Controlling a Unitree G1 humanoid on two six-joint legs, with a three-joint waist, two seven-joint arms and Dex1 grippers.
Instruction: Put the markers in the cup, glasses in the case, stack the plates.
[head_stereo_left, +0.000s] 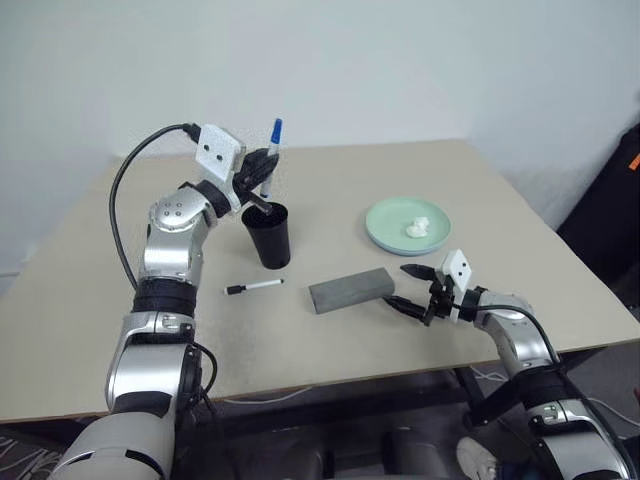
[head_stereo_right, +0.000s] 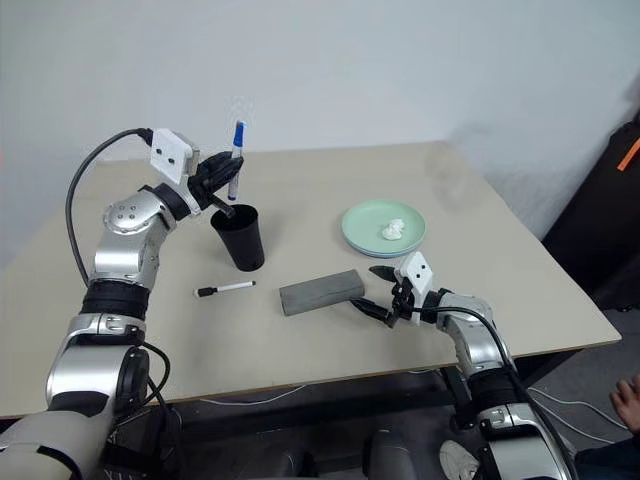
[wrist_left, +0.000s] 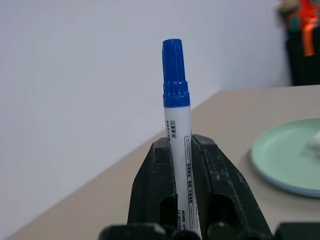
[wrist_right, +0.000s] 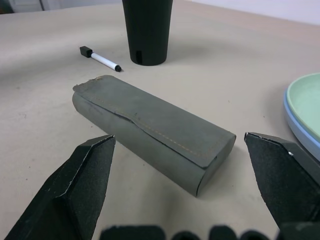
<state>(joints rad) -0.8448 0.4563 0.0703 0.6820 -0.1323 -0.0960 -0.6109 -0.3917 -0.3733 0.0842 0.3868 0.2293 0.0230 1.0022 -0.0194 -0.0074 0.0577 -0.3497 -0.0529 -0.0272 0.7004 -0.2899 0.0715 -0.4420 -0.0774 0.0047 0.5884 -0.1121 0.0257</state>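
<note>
Upper left of the frame, your left gripper (head_stereo_left: 262, 172) is clamped on the blue-capped marker (head_stereo_left: 273, 146), cap up and barrel near vertical, just above the black cup (head_stereo_left: 269, 235); that upright hold looks set for a straight drop into the mouth. The black-capped marker (head_stereo_left: 254, 287) lies flat on the table (head_stereo_left: 330, 180) below and left of the cup, prob. next in line. At frame center the grey case (head_stereo_left: 349, 290) sits closed. Lower right, your right gripper (head_stereo_left: 412, 288) waits with jaws wide apart, aimed at the case's near end. The mint green plate (head_stereo_left: 407, 225), center right, already rests on the light blue plate (wrist_right: 295, 127), a small white lump (head_stereo_left: 417, 228) on top.
</note>
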